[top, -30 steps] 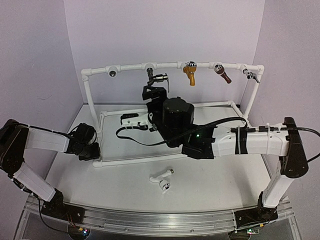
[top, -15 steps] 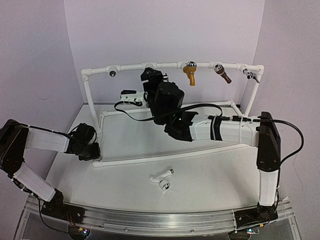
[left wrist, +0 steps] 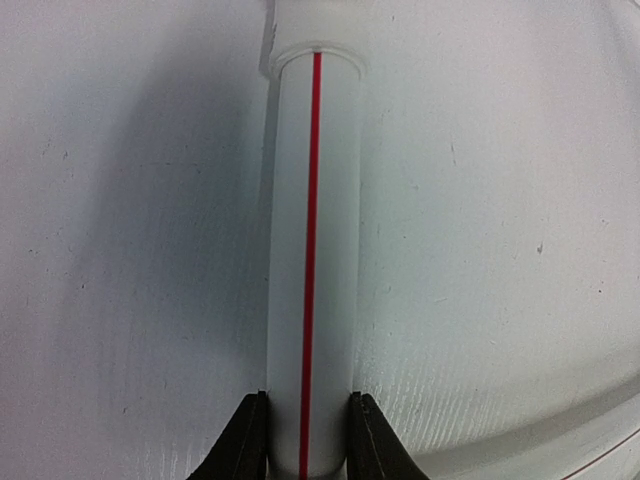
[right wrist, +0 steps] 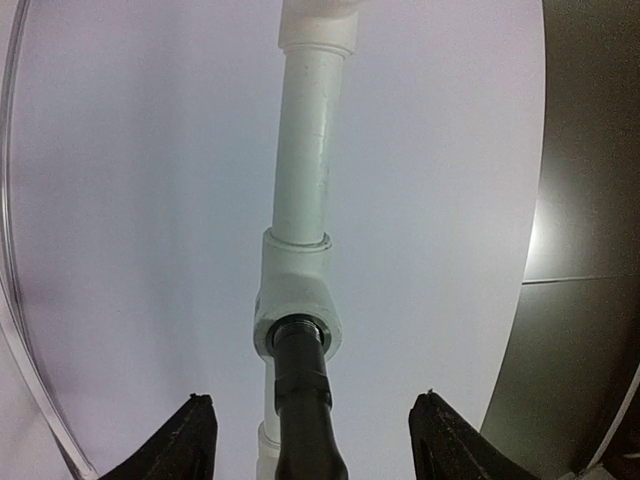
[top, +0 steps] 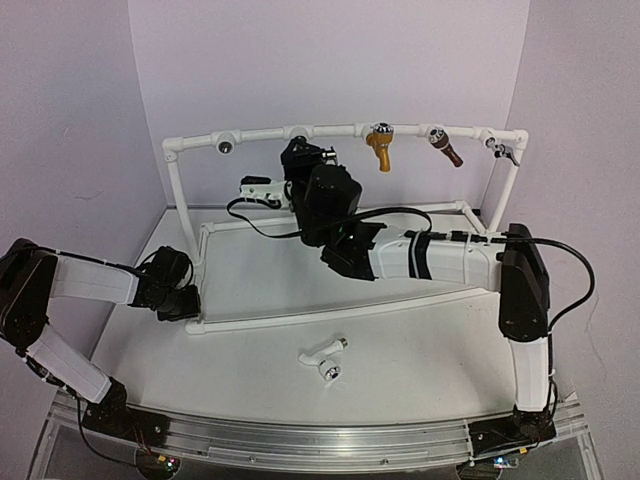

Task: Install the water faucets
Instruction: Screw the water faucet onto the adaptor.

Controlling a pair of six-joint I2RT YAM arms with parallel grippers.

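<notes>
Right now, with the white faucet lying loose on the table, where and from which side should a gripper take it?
Probably the straight body of the white faucet, from above, jaws across its width: it lies flat on the table with open space around it, and that grip keeps its metal end free.

So the white faucet [top: 325, 357] lay on open table [top: 420, 370] around 6 o'clock, room all round it, easy drop-in from any side. Bigger problem: the right arm [top: 440, 262] stretched from 3 o'clock up toward 12, right over the pipe frame [top: 330, 313], its black cable [top: 245, 220] looping out at 11, so the middle was blocked. The left gripper [top: 183, 303] was clamped on the frame's corner at 9 o'clock. Up on the rail, the gold tap [top: 379, 147] and brown tap [top: 445, 148] crowded 1 o'clock; the bare fitting [top: 227, 146] at 11 had free air. The right gripper [right wrist: 310, 415] had its fingers [right wrist: 185, 440] wide of the black faucet [right wrist: 300, 365], gaps both sides.
</notes>
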